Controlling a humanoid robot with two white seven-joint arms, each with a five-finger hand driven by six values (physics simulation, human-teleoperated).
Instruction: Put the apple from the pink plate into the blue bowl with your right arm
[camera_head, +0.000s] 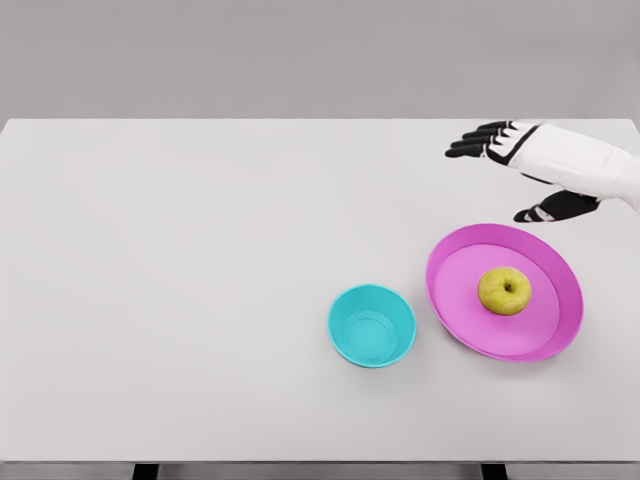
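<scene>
Nearest the camera: front edge of the white tabletop (200, 300), two dark legs poking out under it at the bottom of the head view. Tabletop fills most of the view, grey wall behind it.

Left to right. Left half of the tabletop is plain white surface. Right of centre, toward the front, sits the bowl (372, 325), blue-teal, upright, hollow facing up, inside showing only its own floor. Just beside it on the right, apart and not touching, is the plate (460, 300), pink, round, raised rim. A thin strip of tabletop shows between bowl and plate.

Apple (504, 291) is yellow-green, sits on the plate a little right of the plate's middle, stem dimple facing up. It lies on the plate, not in the bowl. Nothing touches it.

Right hand (525, 170) comes in from the right edge, white forearm and palm shell, black fingers (478, 140). It hovers above the tabletop behind the plate, well apart from the apple. Fingers are spread and extended, pointing left, holding nothing; thumb hangs lower, near the plate's far rim but not touching it. Faint shadow under it on the tabletop.

Left arm does not show.
</scene>
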